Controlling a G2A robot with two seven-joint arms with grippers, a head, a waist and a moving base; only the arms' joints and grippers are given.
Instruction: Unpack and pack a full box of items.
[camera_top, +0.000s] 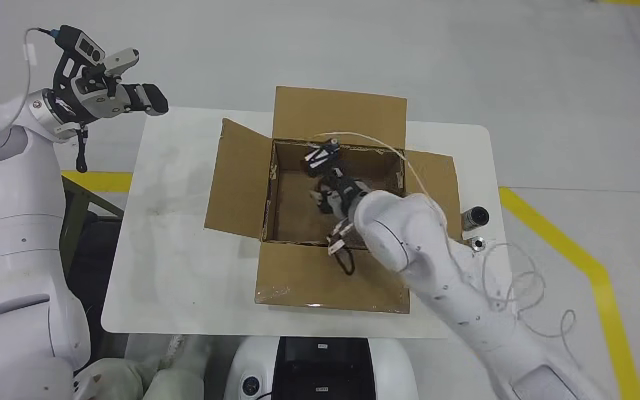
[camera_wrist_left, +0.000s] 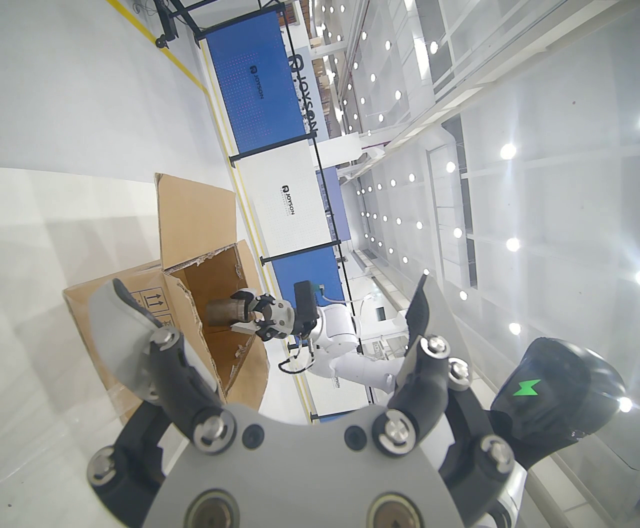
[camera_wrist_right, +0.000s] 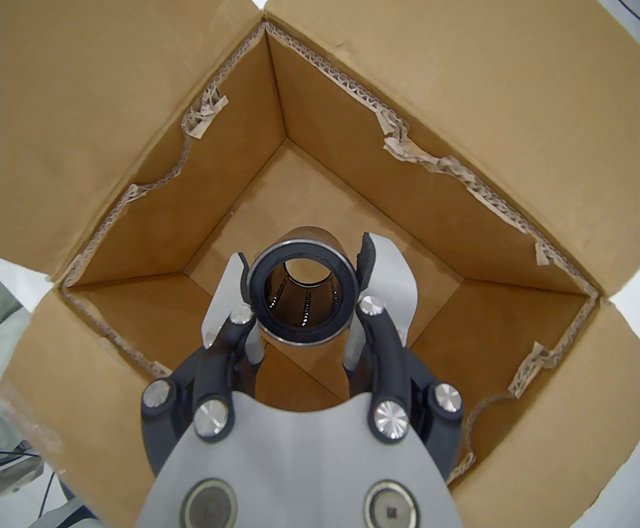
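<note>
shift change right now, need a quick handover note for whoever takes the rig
Left gripper: open, empty, raised near a far corner of the table, apart from the box.
Right gripper: shut on a metal sleeve, inside the box above its floor.
A dark cylinder and a silvery piece sit on the table beside the box.
Done: box open; floor seen from the right wrist is bare.
Left: unclear whether the sleeve goes in or out; both table items are outside the box.

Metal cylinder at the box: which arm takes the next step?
Right. The right gripper is shut on the metal cylinder at the open box; the left gripper is open, empty, off by the table's far corner.
</note>
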